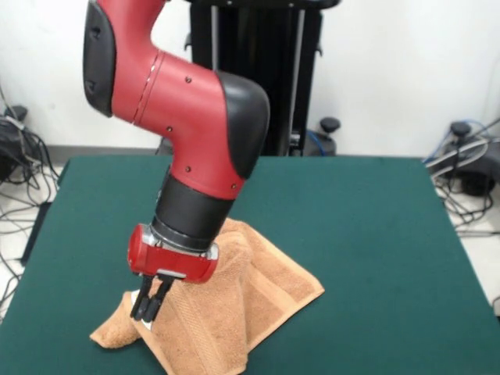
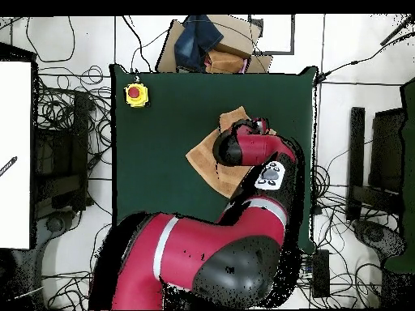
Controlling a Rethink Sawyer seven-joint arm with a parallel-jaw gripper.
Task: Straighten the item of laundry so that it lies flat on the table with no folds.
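The tan-orange towel (image 1: 258, 285) lies bunched on the green table (image 1: 375, 234) near its front edge, raised in a peak behind my wrist with folds running down to both sides. My gripper (image 1: 150, 303) points down at the towel's end on my right, its black fingers (image 1: 160, 297) close together and pinching the cloth next to a small white label (image 1: 144, 322). In the overhead view the towel (image 2: 204, 154) shows partly under my arm, and the gripper (image 2: 258, 125) is mostly hidden by the wrist.
A yellow box with a red button (image 2: 136, 95) sits at one table corner. A cardboard box with blue cloth (image 2: 209, 42) stands beyond the table's edge. Cables lie on the floor on both sides (image 1: 19, 168).
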